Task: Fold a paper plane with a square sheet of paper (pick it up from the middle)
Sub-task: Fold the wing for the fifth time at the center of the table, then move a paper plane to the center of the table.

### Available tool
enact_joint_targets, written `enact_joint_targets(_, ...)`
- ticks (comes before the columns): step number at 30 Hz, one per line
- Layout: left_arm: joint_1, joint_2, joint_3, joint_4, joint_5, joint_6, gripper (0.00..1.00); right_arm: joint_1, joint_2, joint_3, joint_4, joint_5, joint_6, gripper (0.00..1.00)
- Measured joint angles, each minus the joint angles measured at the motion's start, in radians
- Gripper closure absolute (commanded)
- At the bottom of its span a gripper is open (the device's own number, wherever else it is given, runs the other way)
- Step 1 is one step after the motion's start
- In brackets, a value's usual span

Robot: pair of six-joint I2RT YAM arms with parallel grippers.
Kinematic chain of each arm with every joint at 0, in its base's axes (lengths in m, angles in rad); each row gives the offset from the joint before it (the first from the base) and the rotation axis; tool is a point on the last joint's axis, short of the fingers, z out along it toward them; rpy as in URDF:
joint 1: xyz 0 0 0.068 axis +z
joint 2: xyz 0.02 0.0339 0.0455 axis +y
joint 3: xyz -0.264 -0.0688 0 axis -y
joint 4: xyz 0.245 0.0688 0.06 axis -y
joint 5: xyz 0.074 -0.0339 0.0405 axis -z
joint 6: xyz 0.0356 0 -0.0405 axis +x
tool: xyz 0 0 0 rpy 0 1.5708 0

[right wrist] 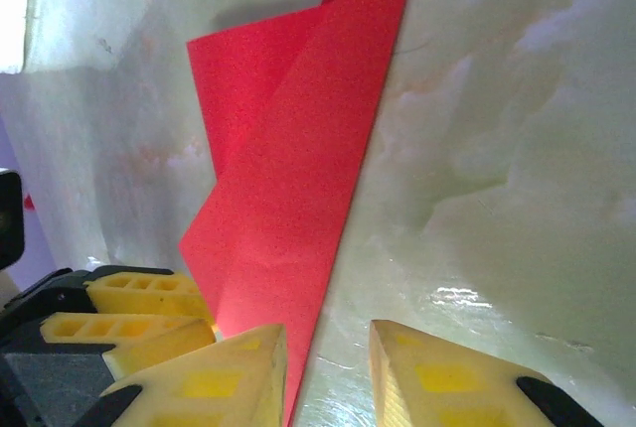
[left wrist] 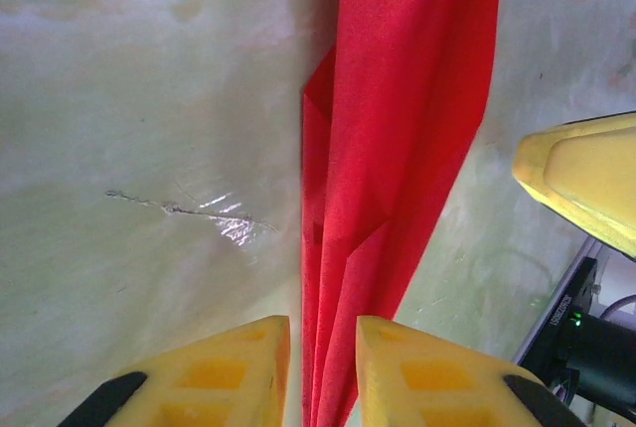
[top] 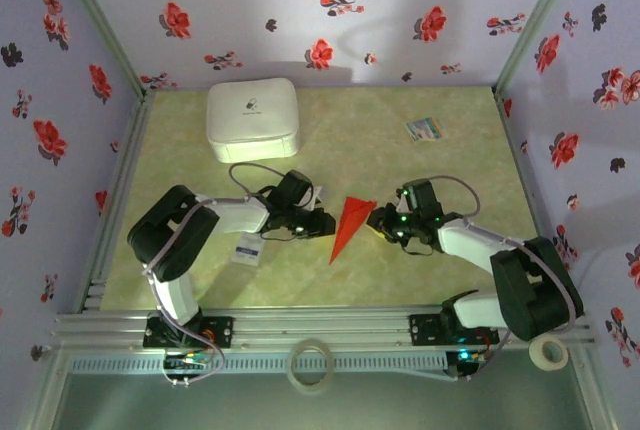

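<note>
The top external camera sits above and behind the arm bases and looks down on the whole table (top: 420, 280), from near edge to far edge. Each wrist camera rides low and close to the surface, looking out past its own fingers, the left gripper (left wrist: 323, 333) facing rightward and the right gripper (right wrist: 328, 333) leftward. All three views share the paper plane (top: 348, 225) at the table's middle.

I see the paper plane (top: 350, 222) bright red at mid-frame, on a table (top: 420, 280) marbled pale green and cream. The walls (top: 230, 10) are lilac, printed with red and dark flowers. The box (top: 252, 118) at upper left is white; the card (top: 423, 130) at upper right is multicoloured. My left arm (top: 225, 215) and right arm (top: 470, 240) are black and white, and the left gripper (left wrist: 323, 333) has yellow fingers (left wrist: 427, 372).
</note>
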Motion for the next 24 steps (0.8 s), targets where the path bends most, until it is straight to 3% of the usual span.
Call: enact_joint_targets(24,0.000,0.053,0.000,0.079,0.055,-0.001,0.75,0.055,0.092,0.000,0.038,-0.001,0.005,0.71)
